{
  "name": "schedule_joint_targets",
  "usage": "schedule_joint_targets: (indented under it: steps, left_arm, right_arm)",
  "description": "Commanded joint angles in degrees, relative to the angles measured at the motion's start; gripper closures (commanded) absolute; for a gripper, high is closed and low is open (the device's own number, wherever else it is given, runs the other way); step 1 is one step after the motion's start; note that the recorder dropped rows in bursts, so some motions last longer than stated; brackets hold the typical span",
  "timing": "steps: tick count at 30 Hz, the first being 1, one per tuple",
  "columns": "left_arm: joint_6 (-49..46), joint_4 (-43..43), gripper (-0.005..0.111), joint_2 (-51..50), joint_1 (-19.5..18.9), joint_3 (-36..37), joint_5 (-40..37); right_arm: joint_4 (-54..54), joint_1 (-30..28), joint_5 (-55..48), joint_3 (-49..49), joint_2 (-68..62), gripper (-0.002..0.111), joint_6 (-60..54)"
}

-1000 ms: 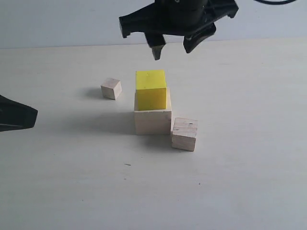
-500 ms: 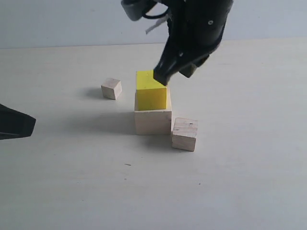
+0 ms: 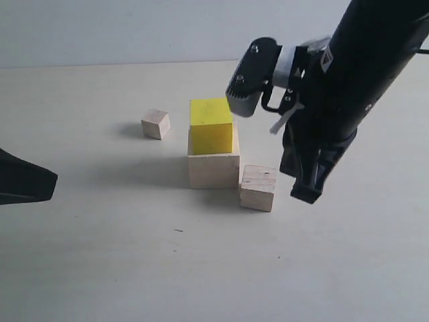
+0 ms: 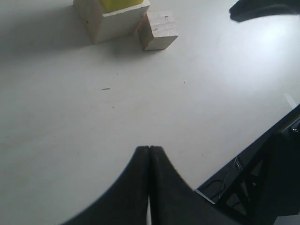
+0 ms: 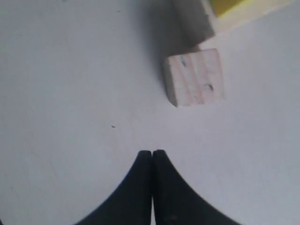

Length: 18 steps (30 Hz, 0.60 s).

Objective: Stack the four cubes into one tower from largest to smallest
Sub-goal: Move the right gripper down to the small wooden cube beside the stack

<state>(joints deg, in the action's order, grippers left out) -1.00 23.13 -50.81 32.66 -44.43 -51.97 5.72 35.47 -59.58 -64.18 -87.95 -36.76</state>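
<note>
The yellow cube [image 3: 211, 125] rests on the large pale wood cube [image 3: 213, 169] at the table's middle. Touching that base's right front corner sits the medium speckled cube [image 3: 258, 188], also seen as the medium cube [image 5: 194, 77] and the medium cube [image 4: 158, 30]. The small cube [image 3: 155, 124] lies apart at the back left. My right gripper [image 3: 306, 194] hangs shut and empty just right of the medium cube, tips [image 5: 153, 153] pressed together. My left gripper [image 4: 149, 148] is shut with nothing in it, at the left edge [image 3: 27, 179].
The pale table [image 3: 134, 255] spreads wide around the cubes. A dark speck [image 3: 178, 231] marks its front. In the left wrist view a black part of the robot shows over the table.
My right arm swung from above the yellow cube down and rightward, ending beside the medium cube. The cubes have stayed put; the left gripper has moved slightly toward the front.
</note>
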Motion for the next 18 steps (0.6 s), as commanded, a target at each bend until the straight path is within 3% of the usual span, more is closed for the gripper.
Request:
schedule_joint_targets:
  steps: [1,6,10,18]
  left_arm:
    - [-0.1,1.3,0.107,0.4,-0.2,0.1,-1.0]
    - [-0.1,1.4,0.107,0.4,-0.2,0.1,-3.0]
    - [-0.1,1.4,0.107,0.4,-0.2,0.1,-3.2]
    - [-0.1,1.7,0.107,0.4,-0.2,0.1,-2.4]
  right_arm:
    - [1.9,-0.5,6.5,3.6,-0.5,0.108,-7.1]
    - [-1.2,-0.5,13.5,5.6,-1.6,0.108,-6.3]
    - [-0.7,-0.5,17.7,5.6,-1.5,0.108,1.4]
    - [-7.7,-0.5,26.6,6.2,-3.7,0.103,1.3]
